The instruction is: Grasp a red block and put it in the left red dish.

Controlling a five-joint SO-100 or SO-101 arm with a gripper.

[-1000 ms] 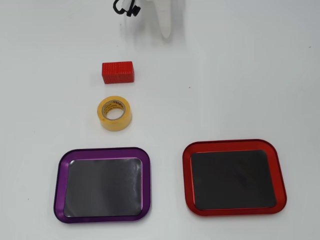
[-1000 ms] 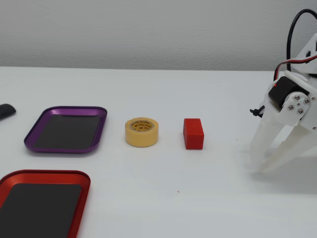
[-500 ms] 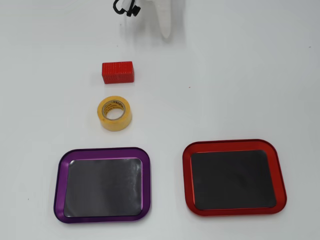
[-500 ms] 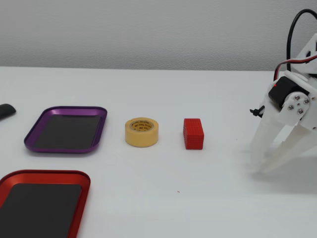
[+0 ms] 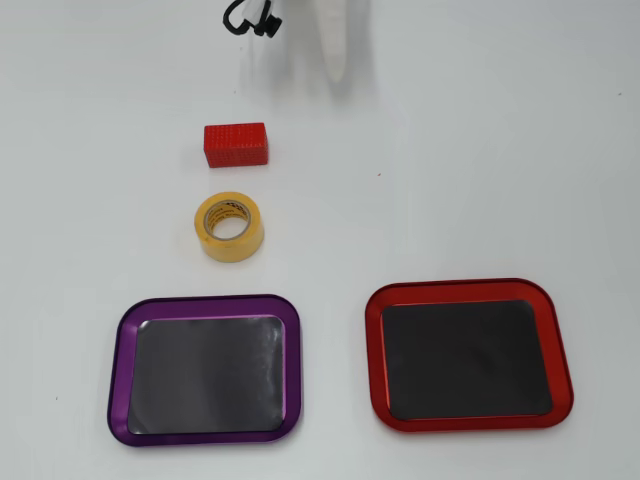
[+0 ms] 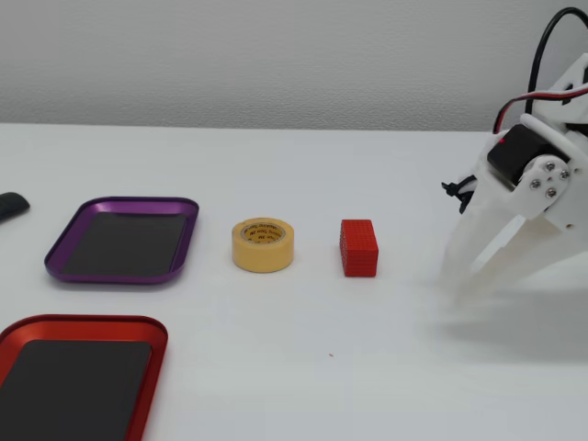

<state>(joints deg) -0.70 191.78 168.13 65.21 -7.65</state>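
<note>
The red block lies flat on the white table, with nothing touching it. The red dish sits at the lower right in the overhead view and at the lower left in the fixed view; its dark inside holds nothing. My white gripper hangs to the right of the block in the fixed view, tips low over the table, and the fingers appear to meet at the tips with nothing held. In the overhead view the gripper pokes in from the top edge, right of and beyond the block.
A yellow tape roll stands between the block and the purple-rimmed tray. A small black object lies at the left edge of the fixed view. Black cable hangs at the arm.
The gripper has shifted left toward the block in the fixed view and lifted slightly. Block, tape and both trays have not moved.
</note>
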